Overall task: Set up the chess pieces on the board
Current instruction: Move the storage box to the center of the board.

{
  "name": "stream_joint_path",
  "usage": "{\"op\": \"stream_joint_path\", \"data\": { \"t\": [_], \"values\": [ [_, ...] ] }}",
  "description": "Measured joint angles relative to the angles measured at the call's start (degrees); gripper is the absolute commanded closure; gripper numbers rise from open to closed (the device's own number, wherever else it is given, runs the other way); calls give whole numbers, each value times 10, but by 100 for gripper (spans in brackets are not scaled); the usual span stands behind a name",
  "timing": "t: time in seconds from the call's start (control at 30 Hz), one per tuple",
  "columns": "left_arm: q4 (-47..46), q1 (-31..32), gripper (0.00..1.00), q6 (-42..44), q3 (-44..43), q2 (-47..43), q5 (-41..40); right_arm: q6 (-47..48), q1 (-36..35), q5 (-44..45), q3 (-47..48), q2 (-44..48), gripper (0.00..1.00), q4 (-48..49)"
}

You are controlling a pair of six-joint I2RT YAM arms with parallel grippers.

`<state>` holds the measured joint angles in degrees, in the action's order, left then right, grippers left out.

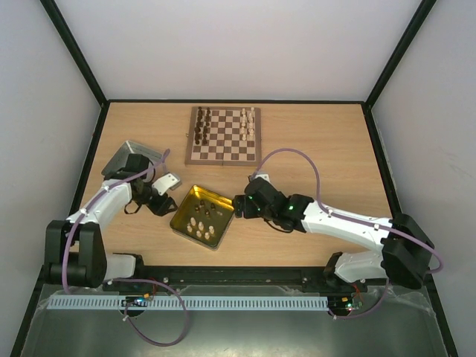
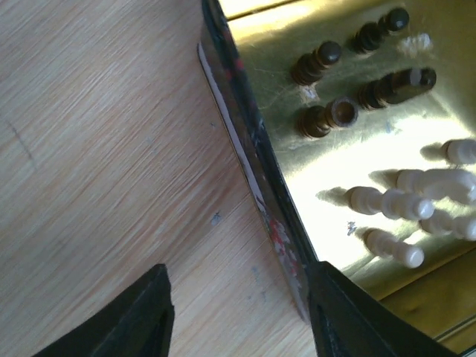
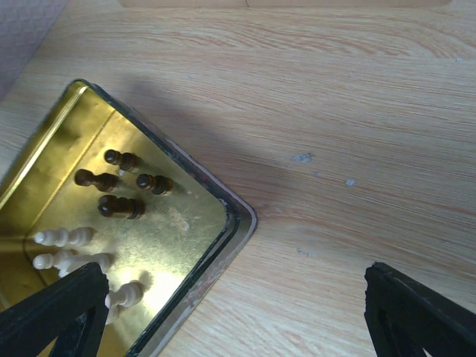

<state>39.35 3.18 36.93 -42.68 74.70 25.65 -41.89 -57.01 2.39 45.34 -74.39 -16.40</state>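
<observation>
Wooden table (image 1: 335, 134) seen from above. At its far middle, the chessboard (image 1: 223, 151), with dark brown chess pieces (image 1: 201, 131) ranked along its left side and cream chess pieces (image 1: 248, 125) along its right. Nearer the arms and well apart from the board, a gold square tin tray (image 1: 186, 211) turned corner-on, holding more pieces: cream ones (image 1: 201, 227) clustered toward the near side, dark ones (image 1: 205, 210) just beyond them. Left gripper (image 2: 238, 297) at the tray's left edge, jaws partly apart and straddling the tray's wall, one finger (image 2: 126, 320) over bare wood and clear of the wall, the other finger (image 2: 357, 320) on the tray's inner side; nothing held. Right gripper (image 3: 232, 297) at the tray's right corner, jaws spread wide and empty, one finger (image 3: 52, 320) above the tray, the other finger (image 3: 420, 320) above the table.
</observation>
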Motion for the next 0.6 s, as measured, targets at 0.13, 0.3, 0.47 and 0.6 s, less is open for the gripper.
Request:
{"op": "stream_joint_path", "data": {
  "t": [0.13,0.3,0.47,0.6],
  "values": [
    [-6,2,60,0,9,1,-16,-7,0,-11,-2,24,9,-1],
    [-17,2,92,-1,24,0,-46,-10,0,-20,-13,44,9,0],
    [-21,4,98,3,27,5,-57,-13,0,-27,-32,45,9,-1],
    [-4,12,98,17,26,34,-48,-15,0,-31,-33,45,9,-1]
  ]
}}
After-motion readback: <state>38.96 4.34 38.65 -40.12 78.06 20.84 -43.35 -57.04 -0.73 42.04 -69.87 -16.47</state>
